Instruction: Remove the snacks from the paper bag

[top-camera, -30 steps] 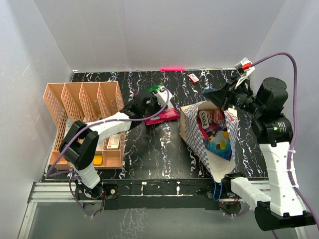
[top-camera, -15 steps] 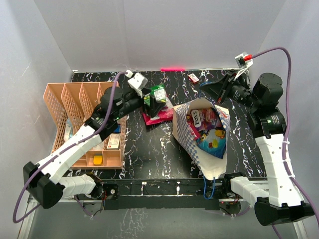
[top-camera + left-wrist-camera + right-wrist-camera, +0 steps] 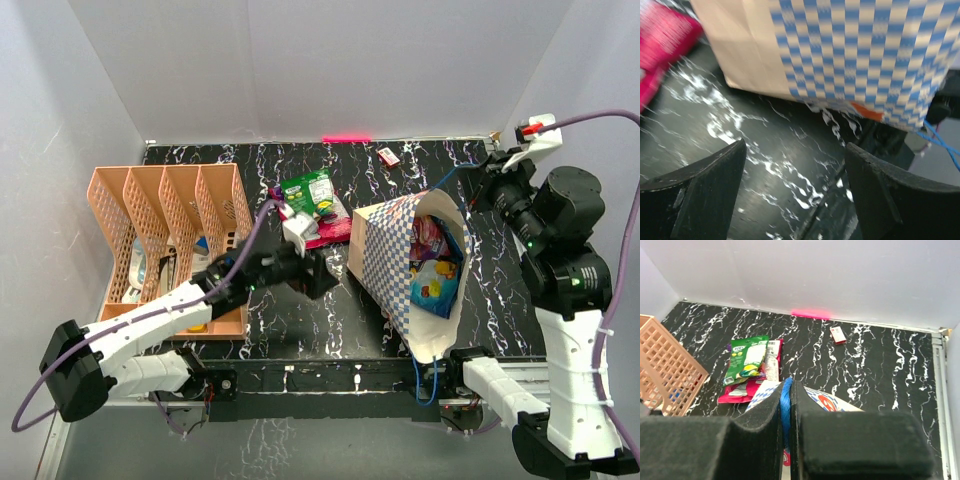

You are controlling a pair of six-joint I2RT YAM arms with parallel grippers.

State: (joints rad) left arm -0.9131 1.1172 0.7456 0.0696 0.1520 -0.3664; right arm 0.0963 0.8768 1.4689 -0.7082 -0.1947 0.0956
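The paper bag (image 3: pixel 392 248) lies tilted on the table, its mouth facing right. Several snacks (image 3: pixel 432 262) in pink, blue and purple show inside it. My right gripper (image 3: pixel 484 188) is shut on the bag's blue cord handle (image 3: pixel 785 402) and holds it up over the bag's rim (image 3: pixel 832 402). My left gripper (image 3: pixel 318 272) is open and empty, well above the table beside the bag's chequered side (image 3: pixel 855 55). A green packet (image 3: pixel 310 192) and a pink packet (image 3: pixel 328 232) lie on the table left of the bag. They also show in the right wrist view, green (image 3: pixel 746 359) on pink (image 3: pixel 740 391).
The peach lattice organizer (image 3: pixel 165 215) stands at the left with small items in it. A small red-and-white box (image 3: pixel 388 156) lies near the back wall. The pink packet shows behind the left gripper. White walls enclose the table.
My left gripper has let go of the green packet at the back and swung toward me, beside the bag. My right gripper has pulled the handle to the right.
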